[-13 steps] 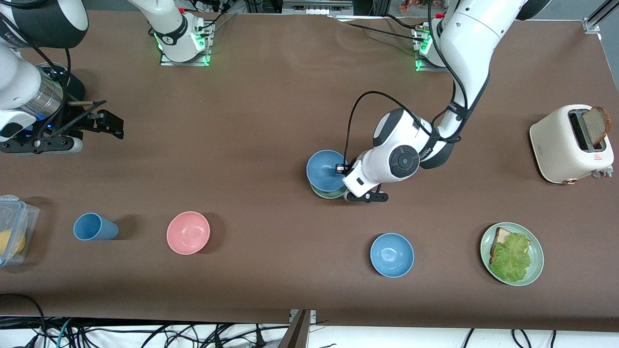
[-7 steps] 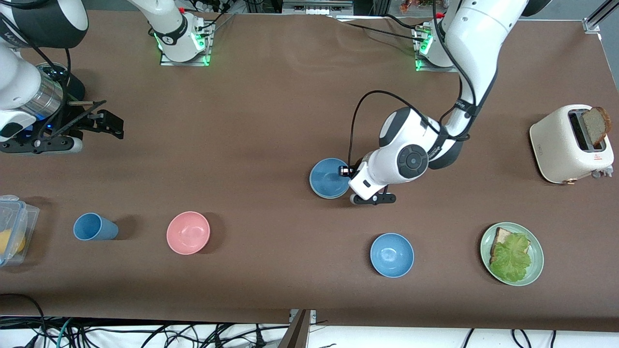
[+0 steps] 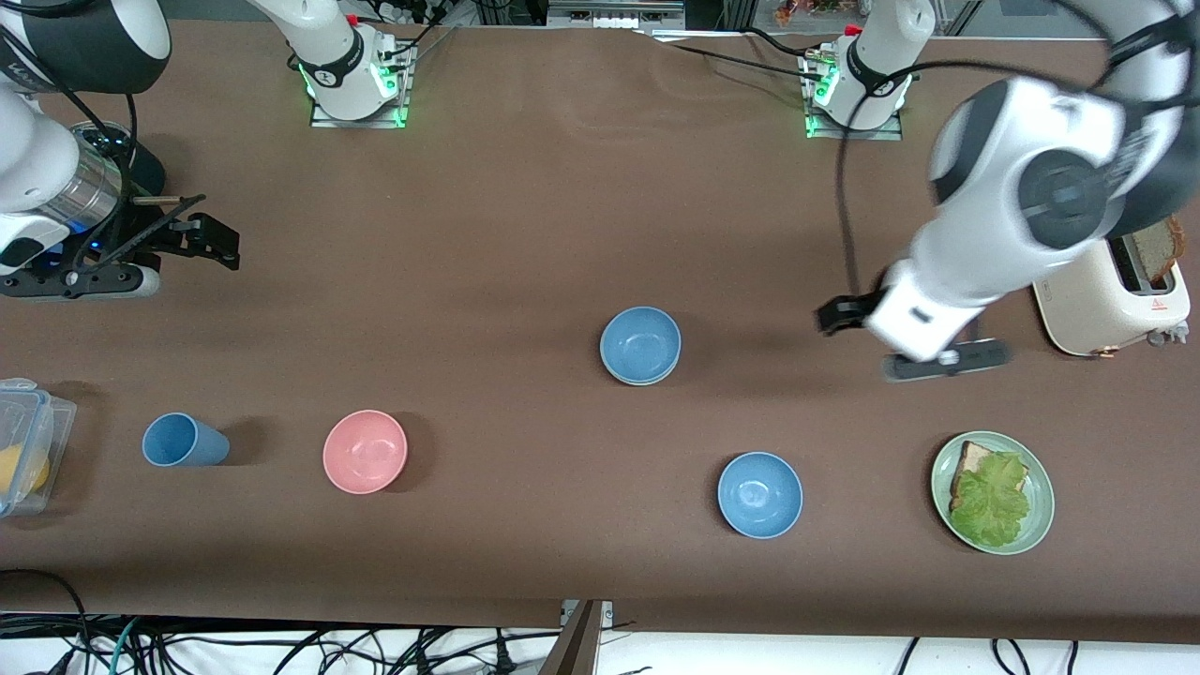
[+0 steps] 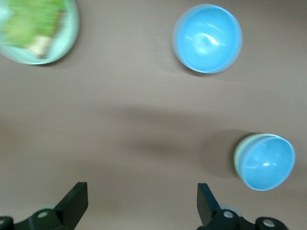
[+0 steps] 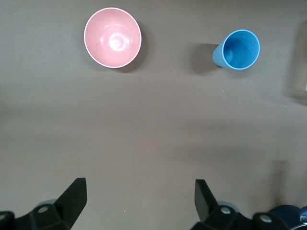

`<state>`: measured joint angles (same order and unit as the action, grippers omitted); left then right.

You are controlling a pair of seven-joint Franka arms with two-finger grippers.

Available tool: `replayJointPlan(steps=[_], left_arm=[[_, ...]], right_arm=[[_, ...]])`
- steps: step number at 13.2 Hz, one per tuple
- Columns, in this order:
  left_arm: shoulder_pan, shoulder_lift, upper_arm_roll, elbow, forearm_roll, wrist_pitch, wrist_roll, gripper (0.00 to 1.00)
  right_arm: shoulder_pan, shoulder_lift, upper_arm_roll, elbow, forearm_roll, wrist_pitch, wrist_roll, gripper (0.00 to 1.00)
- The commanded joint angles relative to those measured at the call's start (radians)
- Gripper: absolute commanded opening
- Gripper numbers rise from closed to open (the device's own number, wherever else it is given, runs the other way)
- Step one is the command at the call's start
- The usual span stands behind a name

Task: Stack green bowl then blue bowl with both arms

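Stack: you see the blue bowl [image 3: 640,343] nested inside the green bowl [image 3: 647,381] near the middle of the counter [image 3: 525,234]; only a thin pale green rim shows beneath the blue one. Your left wrist view shows the same pair, blue bowl [image 4: 266,162] in green bowl [image 4: 238,154].
Left gripper: your left gripper [image 3: 914,342] hangs in the air over bare counter between the stack and the toaster [image 3: 1106,291], toward the left arm's end; its image is smeared. From its wrist camera you see the left gripper [image 4: 142,207] with jaws spread wide and nothing between them.
Right gripper: your right gripper [image 3: 178,239] waits over the counter at the right arm's end, well apart from the stack. Its wrist view shows the right gripper [image 5: 140,206] with jaws wide and nothing in them.
Glossy blue bowl: you find a brighter sky-blue bowl [image 3: 760,494] nearer to the front camera than the stack, apart from it.
Green plate: a plate [image 3: 1042,487] with bread and lettuce sits beside that bowl, toward the left arm's end.
Toaster: cream, with a slice of bread [image 3: 1151,246] standing in its slot.
Pink bowl: you see the pink bowl [image 3: 365,451] and blue cup [image 3: 183,441] toward the right arm's end, near each other.
Container: a clear plastic box [image 3: 23,441] sits at the counter's edge beside the cup.
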<state>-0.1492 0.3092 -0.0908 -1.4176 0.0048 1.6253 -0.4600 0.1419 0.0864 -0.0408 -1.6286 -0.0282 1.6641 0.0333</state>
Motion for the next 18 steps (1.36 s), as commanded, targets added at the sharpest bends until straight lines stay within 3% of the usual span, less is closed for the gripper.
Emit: replayJointPlan(steps=[1, 4, 7, 9, 14, 18], left_arm=[[0.039, -0.022, 0.005, 0.011, 0.029, -0.094, 0.021, 1.00], [0.077, -0.059, 0.002, -0.041, 0.024, 0.011, 0.024, 1.00], [0.141, -0.227, -0.006, -0.261, -0.012, 0.125, 0.202, 1.00], [0.151, -0.275, -0.006, -0.332, -0.017, 0.146, 0.196, 1.00], [0.155, -0.347, -0.006, -0.400, -0.017, 0.110, 0.228, 1.00], [0.163, -0.345, -0.004, -0.393, -0.016, 0.090, 0.304, 1.00]], right_arm=[[-0.007, 0.007, 0.004, 0.023, 0.023, -0.011, -0.006, 0.99], [-0.008, 0.007, 0.004, 0.023, 0.034, -0.010, -0.007, 0.99], [-0.008, 0.007, 0.004, 0.024, 0.034, -0.010, -0.009, 0.99], [-0.008, 0.007, 0.004, 0.024, 0.034, -0.010, -0.009, 0.99], [-0.008, 0.007, 0.004, 0.024, 0.036, -0.010, -0.012, 0.99], [-0.008, 0.007, 0.004, 0.024, 0.034, -0.010, -0.012, 0.99]])
